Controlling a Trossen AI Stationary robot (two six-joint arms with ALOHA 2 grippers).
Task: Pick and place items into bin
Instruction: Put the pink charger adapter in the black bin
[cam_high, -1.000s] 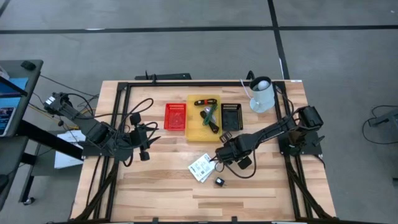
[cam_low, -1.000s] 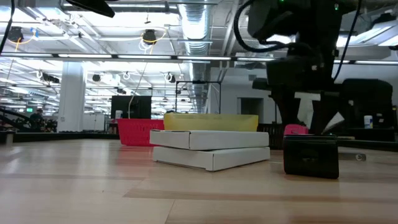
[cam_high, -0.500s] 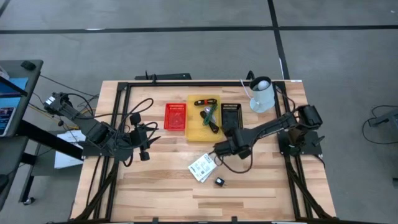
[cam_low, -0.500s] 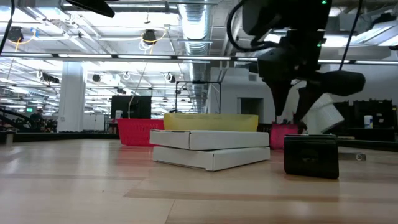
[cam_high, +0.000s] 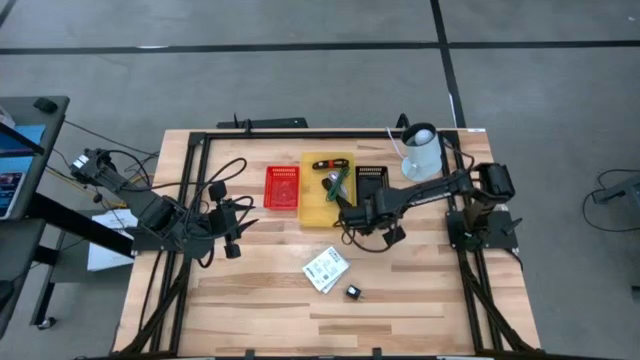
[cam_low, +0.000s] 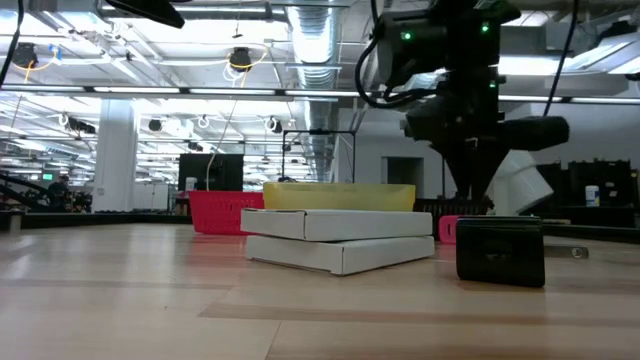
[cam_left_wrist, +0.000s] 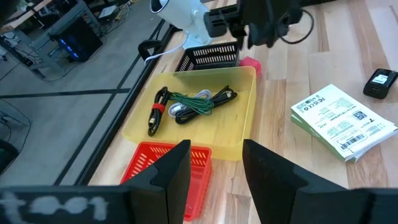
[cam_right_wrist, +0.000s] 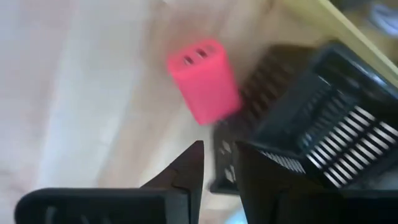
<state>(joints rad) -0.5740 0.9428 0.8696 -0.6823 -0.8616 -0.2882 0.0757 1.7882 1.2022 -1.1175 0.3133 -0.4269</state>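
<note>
A small pink-red piece (cam_right_wrist: 204, 79) lies on the table by the black basket (cam_right_wrist: 323, 130), just outside the yellow bin's (cam_high: 308, 200) right corner; the left wrist view shows the pink-red piece (cam_left_wrist: 249, 63) there too. My right gripper (cam_high: 346, 213) hangs above it, fingers pointing down with a narrow gap and nothing between them. The bin holds dark cables and a green cable (cam_left_wrist: 193, 104). White printed packets (cam_high: 326, 268) lie stacked on the table, with a small black block (cam_high: 353, 292) beside them. My left gripper (cam_left_wrist: 216, 174) waits open over the table's left part.
A red basket (cam_high: 282, 187) stands left of the yellow bin and the black basket (cam_high: 372, 185) right of it. A white lamp (cam_high: 422, 152) is at the far right corner. Bare wood lies along the table's near edge.
My right gripper has gone from beside the white packets toward the far edge, up to the yellow bin's right corner, rising a little and tipping more steeply down. The pink-red piece travelled with it and has dropped lower, onto the table by the black basket.
</note>
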